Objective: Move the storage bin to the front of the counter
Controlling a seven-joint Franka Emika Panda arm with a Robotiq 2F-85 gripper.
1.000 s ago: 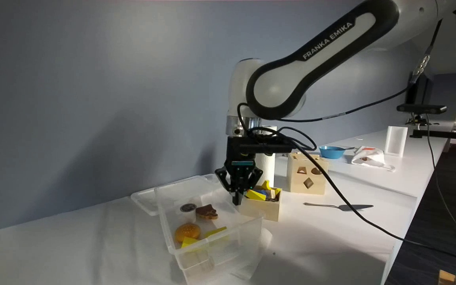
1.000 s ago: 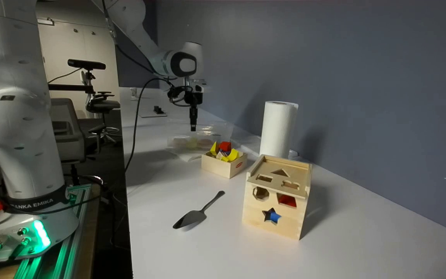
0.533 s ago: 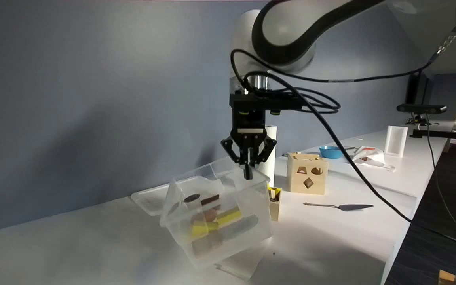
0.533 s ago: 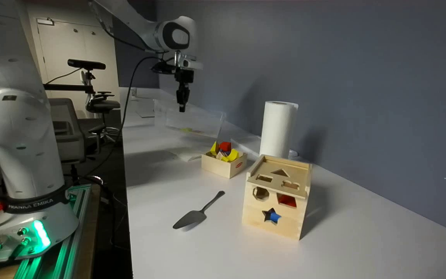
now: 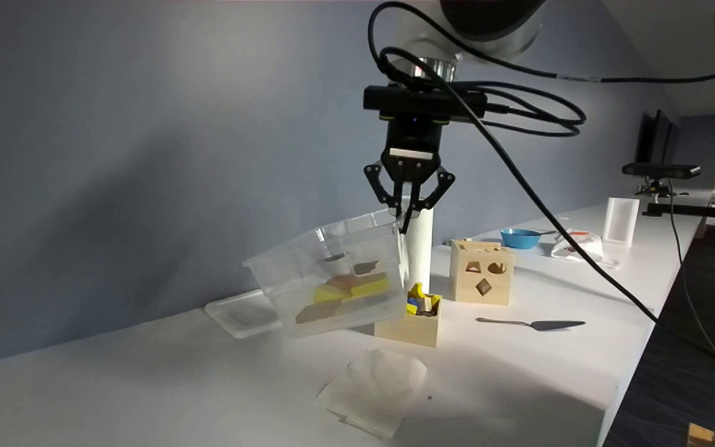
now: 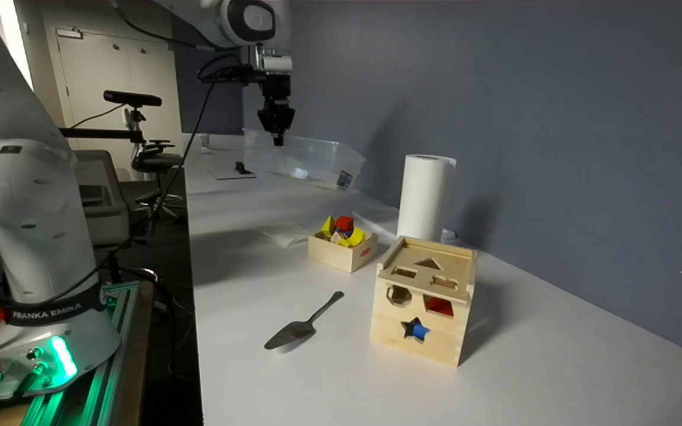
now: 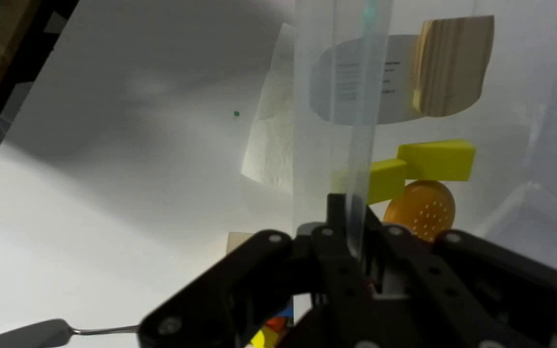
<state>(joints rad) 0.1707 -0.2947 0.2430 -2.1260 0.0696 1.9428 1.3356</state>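
Observation:
The storage bin (image 5: 292, 273) is a clear plastic tub. It hangs tilted in the air above the white counter (image 5: 146, 397), its gripped side higher. It also shows in an exterior view (image 6: 311, 157) near the back wall. Yellow blocks (image 7: 435, 159), an orange-brown bun (image 7: 423, 210) and a striped wooden piece (image 7: 455, 65) lie inside it. My gripper (image 5: 403, 225) is shut on the bin's upper wall, one finger on each side. In the wrist view the bin's wall (image 7: 341, 96) runs down between the fingertips of the gripper (image 7: 353, 205).
A tan box of blocks (image 6: 332, 251), a wooden shape cube (image 6: 418, 319), a paper towel roll (image 6: 427, 198) and a cake server (image 6: 293, 332) stand or lie on the counter. A white napkin (image 5: 373, 388) and a clear lid-like sheet (image 5: 242, 315) lie near the bin.
The gripper has risen with the bin in its grasp. The bin has gone from resting on the counter to hanging tilted above it, uncovering the napkin.

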